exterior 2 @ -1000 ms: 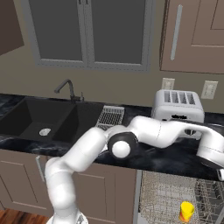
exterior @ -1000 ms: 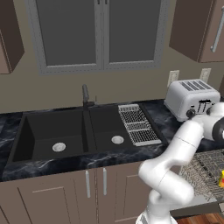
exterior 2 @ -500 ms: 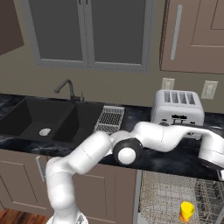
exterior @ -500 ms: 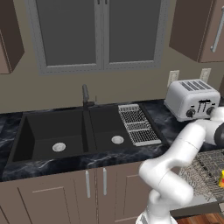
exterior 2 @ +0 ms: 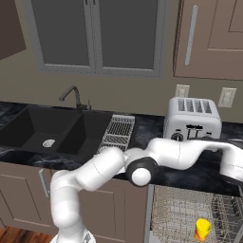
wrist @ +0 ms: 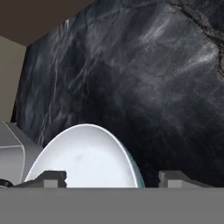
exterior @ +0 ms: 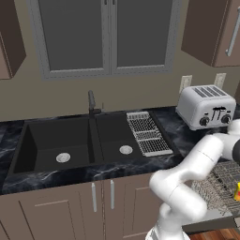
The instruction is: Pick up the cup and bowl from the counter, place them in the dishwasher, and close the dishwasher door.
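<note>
Bowl [wrist: 87, 157] white, on counter [wrist: 153, 78], directly ahead of gripper [wrist: 113, 178], offset toward 1 fingertip [wrist: 52, 178]; rim between tips. Jaws apart, nothing clamped. Cup [exterior 2: 202, 228] already in dishwasher [exterior 2: 190, 213] rack.

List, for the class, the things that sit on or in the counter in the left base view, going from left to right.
Left sink basin → faucet → right sink basin → ribbed drying rack → toaster.
</note>
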Robot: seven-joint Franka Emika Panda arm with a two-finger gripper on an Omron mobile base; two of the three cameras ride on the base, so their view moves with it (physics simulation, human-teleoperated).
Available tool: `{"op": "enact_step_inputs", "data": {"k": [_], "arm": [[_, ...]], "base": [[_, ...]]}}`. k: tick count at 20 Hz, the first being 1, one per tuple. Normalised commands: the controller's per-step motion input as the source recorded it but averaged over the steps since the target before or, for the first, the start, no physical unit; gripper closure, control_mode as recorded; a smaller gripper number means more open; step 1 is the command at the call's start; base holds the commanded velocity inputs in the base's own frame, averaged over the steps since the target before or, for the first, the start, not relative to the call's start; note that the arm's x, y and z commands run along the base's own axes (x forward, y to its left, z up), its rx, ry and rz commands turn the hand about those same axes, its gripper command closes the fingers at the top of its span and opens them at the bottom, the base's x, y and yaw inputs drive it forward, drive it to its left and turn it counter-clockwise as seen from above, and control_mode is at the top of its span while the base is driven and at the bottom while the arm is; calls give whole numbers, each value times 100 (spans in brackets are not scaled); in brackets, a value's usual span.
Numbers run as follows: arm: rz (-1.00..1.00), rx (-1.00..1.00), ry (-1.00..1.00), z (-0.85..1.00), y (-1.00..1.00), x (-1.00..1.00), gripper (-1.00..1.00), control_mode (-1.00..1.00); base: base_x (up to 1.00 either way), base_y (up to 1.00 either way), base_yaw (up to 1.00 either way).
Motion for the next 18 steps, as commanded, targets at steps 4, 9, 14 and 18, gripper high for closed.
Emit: {"op": "enact_step_inputs", "data": {"k": [4,9,14,18], "arm": [[0,4,0,-16,-3,4,100,-100],[0,7,0,-2,-1,0,100,-100],[0,1,0,0,17,-1,100,-100],[1,0,0,0,49,-16,100,-100]], "base": [[0,0,0],[0,0,0],[0,0,0],[0,0,0]]}}
